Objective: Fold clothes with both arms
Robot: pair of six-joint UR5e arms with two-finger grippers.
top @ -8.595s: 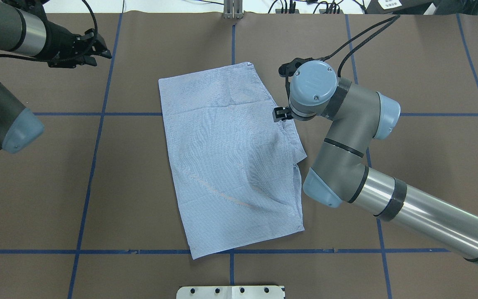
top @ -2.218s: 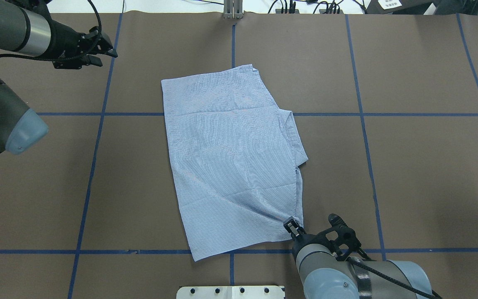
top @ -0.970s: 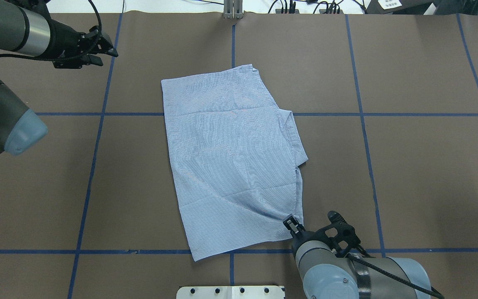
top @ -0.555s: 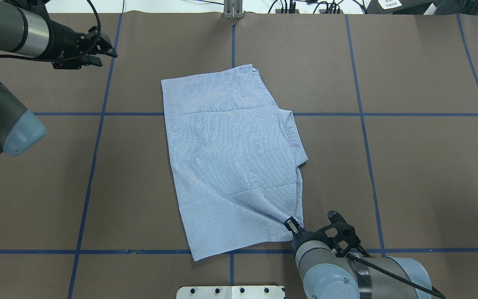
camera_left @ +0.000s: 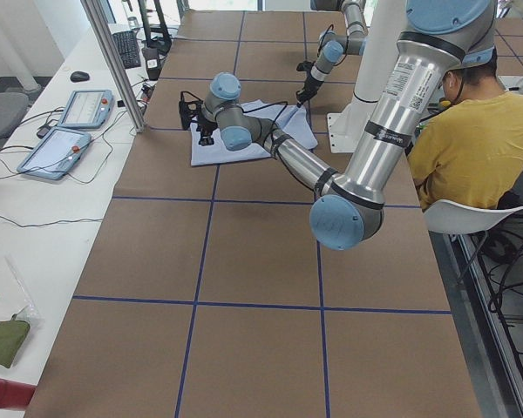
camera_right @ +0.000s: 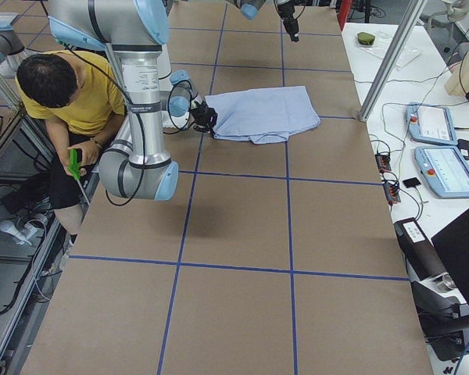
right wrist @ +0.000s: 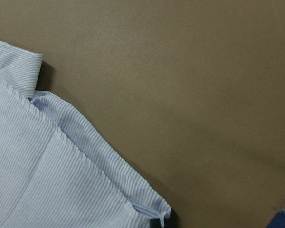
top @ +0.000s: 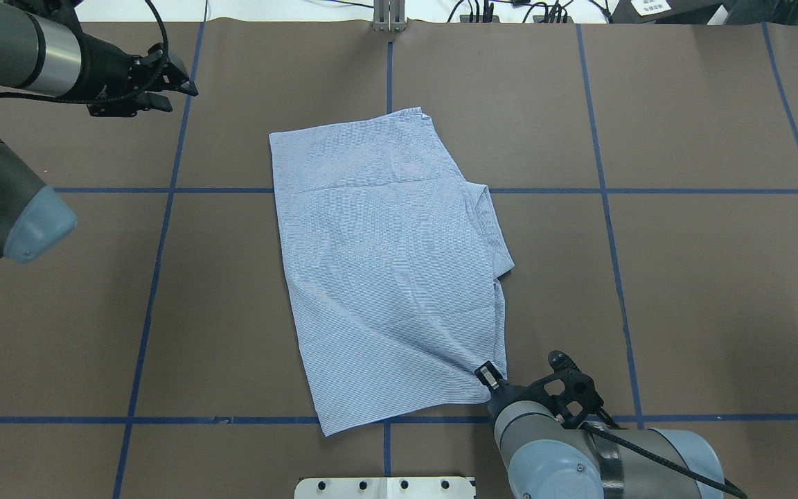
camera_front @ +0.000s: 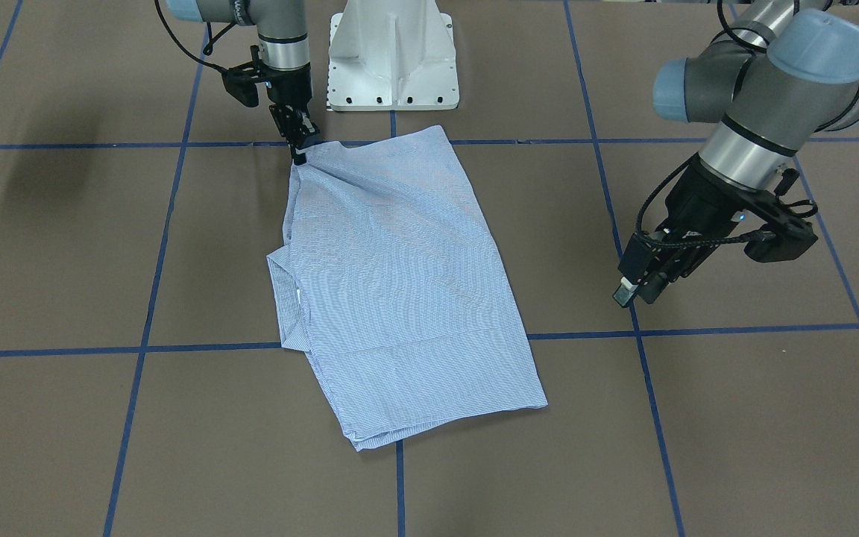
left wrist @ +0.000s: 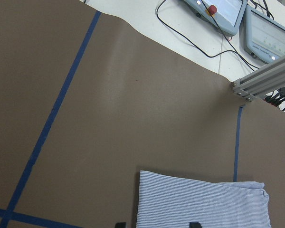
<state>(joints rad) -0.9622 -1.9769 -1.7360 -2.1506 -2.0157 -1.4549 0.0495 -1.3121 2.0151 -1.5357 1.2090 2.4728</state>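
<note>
The clothes, one folded blue-and-white striped shirt (top: 385,263), lie flat mid-table, also in the front view (camera_front: 392,276). My right gripper (top: 488,374) sits at the shirt's near right corner and is shut on it; creases fan out from the pinch (camera_front: 301,151). Its wrist view shows the hem and folded layers of the shirt (right wrist: 38,180) running down to that corner. My left gripper (top: 181,82) hovers open over bare table, far to the left of the shirt (camera_front: 629,289). Its wrist camera sees the shirt's far edge (left wrist: 199,204) between two separated fingertips.
Blue tape lines grid the brown table. The white pedestal base (camera_front: 392,60) stands at the near edge behind the shirt. An aluminium post (top: 388,15) rises at the far edge. A seated person in yellow (camera_right: 70,101) is beside the robot. Control tablets (camera_left: 83,109) lie off the table.
My right gripper left the shirt's right edge, went to the near right corner and closed on it. Over the last second almost nothing has moved. The left arm has stayed put.
</note>
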